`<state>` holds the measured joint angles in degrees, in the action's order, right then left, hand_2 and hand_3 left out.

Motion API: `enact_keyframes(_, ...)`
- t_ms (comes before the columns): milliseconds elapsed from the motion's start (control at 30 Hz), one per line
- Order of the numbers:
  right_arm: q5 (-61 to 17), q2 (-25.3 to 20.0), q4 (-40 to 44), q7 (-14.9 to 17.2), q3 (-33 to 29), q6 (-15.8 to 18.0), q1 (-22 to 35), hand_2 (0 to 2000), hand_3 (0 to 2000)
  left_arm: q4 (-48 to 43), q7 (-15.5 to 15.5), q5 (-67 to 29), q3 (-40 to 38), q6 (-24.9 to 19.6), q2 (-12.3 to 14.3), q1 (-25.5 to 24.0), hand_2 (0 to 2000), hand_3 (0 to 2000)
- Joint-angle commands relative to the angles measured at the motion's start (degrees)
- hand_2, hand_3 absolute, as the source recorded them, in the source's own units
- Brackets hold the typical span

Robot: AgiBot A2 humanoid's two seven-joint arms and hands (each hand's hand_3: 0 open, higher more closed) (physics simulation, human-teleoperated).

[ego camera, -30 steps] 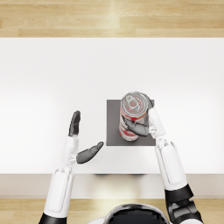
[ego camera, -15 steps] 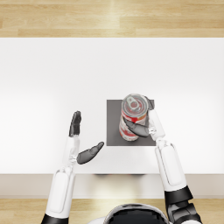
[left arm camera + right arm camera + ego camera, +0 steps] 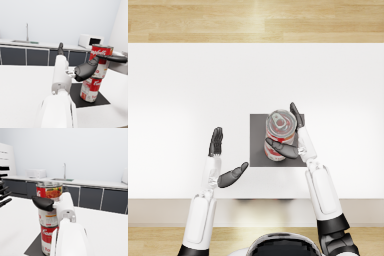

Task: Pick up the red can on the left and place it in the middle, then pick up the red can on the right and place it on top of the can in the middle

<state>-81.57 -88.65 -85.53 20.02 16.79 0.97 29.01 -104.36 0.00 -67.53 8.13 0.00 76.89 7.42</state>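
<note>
Two cans are stacked on the dark mat point(image 3: 259, 142): we judge the first placement done and the second nearly so. Our right hand point(image 3: 290, 142) is open around the upper can point(image 3: 101, 61) atop the lower can point(image 3: 90, 89); backing away remains. Both stand upright, long axes vertical, tops up. Our left hand point(image 3: 223, 162) is empty, fingers spread.

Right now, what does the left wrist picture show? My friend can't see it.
The right hand is open around a red can on top of another red can, which stands on a dark mat on the white table. The left hand is open beside them, holding nothing.
</note>
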Motion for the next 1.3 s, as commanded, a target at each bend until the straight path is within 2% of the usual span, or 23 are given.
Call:
enact_keyframes(33, 0.0, -0.4, -4.0, 0.0, -1.2, 0.0, 0.9, 0, 0, -0.8, 0.0, 0.0, -0.8, 0.0, 0.3, 0.5, 0, 0)
enact_keyframes(300, 0.0, -1.2, -11.6, 0.0, -3.3, -0.9, 1.6, 0, 0, -2.0, 0.0, 0.0, -1.2, 0.0, 1.7, 1.9, 0, 0)
enact_keyframes(333, 0.0, 0.4, -12.8, 0.0, -2.4, -0.9, 2.1, 0, 0, -2.4, 0.0, 0.0, -1.7, 0.0, 1.9, 2.3, 0, 0)
enact_keyframes(400, 0.0, -1.0, -14.9, 0.0, -4.1, -0.9, 1.7, 0, 0, -2.9, 0.0, 0.0, -2.6, 0.0, 2.4, 3.2, 0, 0)
enact_keyframes(533, 0.0, -1.3, -17.1, 0.0, -5.4, -1.0, 1.8, 0, 0, -3.5, 0.0, 0.0, -3.4, 0.0, 2.7, 3.3, 0, 0)
enact_keyframes(567, 0.0, -1.1, -15.1, 0.0, -4.5, -1.0, 1.0, 0, 0, -3.6, 0.0, 0.0, -3.9, 0.0, 2.8, 3.3, 0, 0)
enact_keyframes(700, 0.0, -1.2, -16.5, 0.0, -5.2, -1.0, 1.1, 0, 0, -4.6, 0.0, 0.0, -8.4, 0.0, 3.2, 5.4, 0, 0)
enact_keyframes(733, 0.0, -1.3, -21.4, 0.0, -12.9, -1.0, 1.5, 0, 0, -5.0, 0.0, 0.0, -9.6, 0.0, 3.2, 6.2, 0, 0)
enact_keyframes(767, 0.0, -1.3, -17.9, -0.4, -7.3, -1.0, 1.0, 0, 0, -5.3, 0.0, 0.0, -10.6, 0.0, 3.2, 6.4, 0, 0)
enact_keyframes(800, 0.0, -1.2, -21.8, -2.2, -15.6, -1.0, 0.9, 0, 0, -5.4, 0.0, 0.0, -11.6, 0.0, 3.2, 6.8, 0, 0)
enact_keyframes(833, 0.0, -1.3, -22.1, -7.2, -17.4, -1.0, 0.5, 0, 0, -6.0, 0.0, 0.0, -12.9, 0.0, 3.1, 7.0, 0, 0)
enact_keyframes(867, 0.0, -1.3, -22.3, -10.8, -18.6, -1.0, 0.2, 0, 0, -6.3, 0.0, 0.0, -13.6, 0.0, 3.1, 7.1, 0, 0)
enact_keyframes(900, 0.0, -1.2, -20.9, -13.4, -14.4, -1.0, 0.2, 0, 0, -6.4, 0.0, 0.0, -14.6, 0.0, 3.1, 6.9, 0, 0)
enact_keyframes(967, 0.0, -1.3, -21.5, -16.6, -16.5, -1.0, -0.2, 0, 0, -6.3, 0.0, 0.0, -15.9, 0.0, 3.2, 6.7, 0, 0)
enact_keyframes(1100, 0.0, -1.3, -22.0, -19.1, -18.1, -1.0, -0.4, 0, 0, -5.9, 0.0, 0.0, -16.6, 0.0, 3.4, 6.3, 0, 0)
enact_keyframes(1300, 0.0, -1.3, -22.2, -19.9, -18.6, -1.0, -0.5, 0, 0, -5.8, 0.0, 0.0, -16.5, 0.0, 3.7, 5.8, 0, 0)
